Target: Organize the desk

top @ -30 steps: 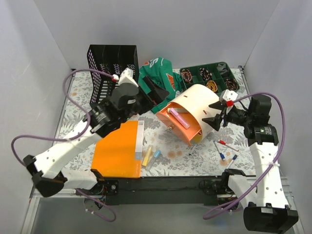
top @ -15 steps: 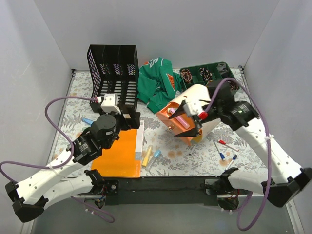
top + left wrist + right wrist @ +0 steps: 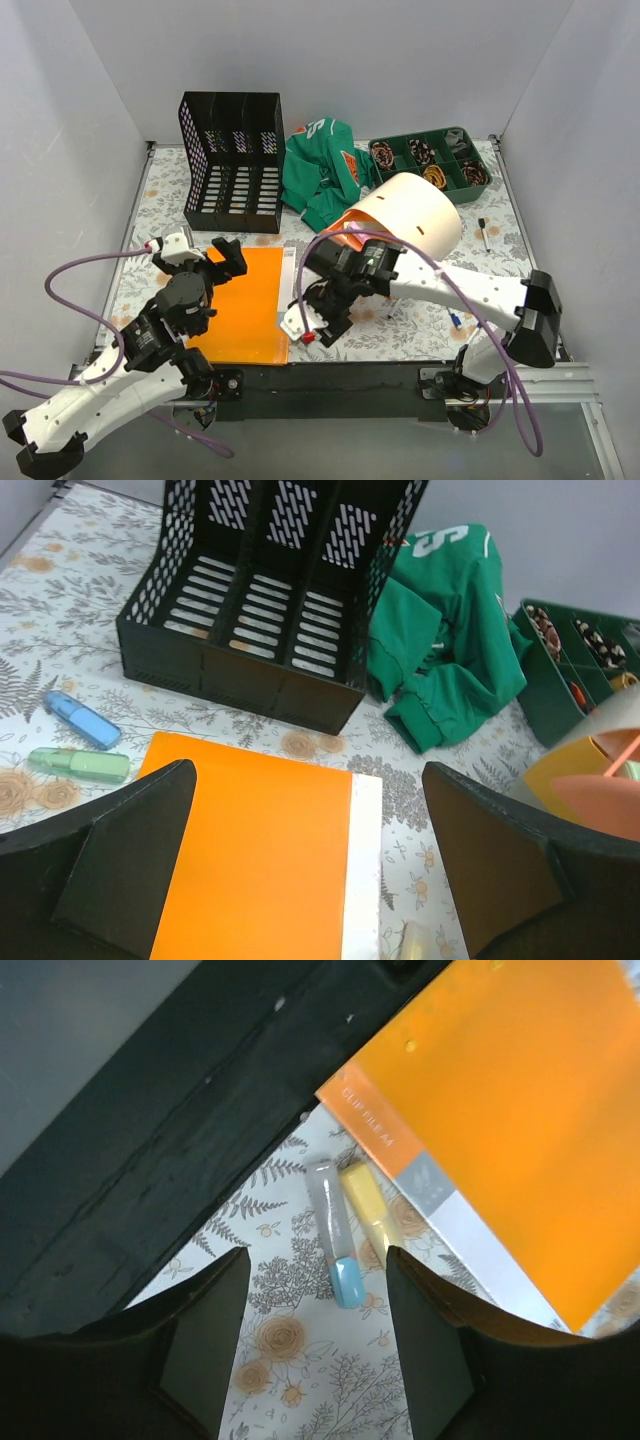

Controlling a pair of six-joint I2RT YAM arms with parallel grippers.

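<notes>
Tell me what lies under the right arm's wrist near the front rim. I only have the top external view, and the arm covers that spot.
Observer: The right wrist view shows a blue-capped marker and a yellow highlighter side by side on the desk. They lie beyond the open right fingers, and neither is gripped.
Operator: Does the left arm hide anything?
Observer: Yes. A blue highlighter and a green highlighter lie left of the orange file, beyond the open left fingers.
Operator: Any print on that file?
Observer: Near its corner it reads "CLIP FILE A4".
</notes>
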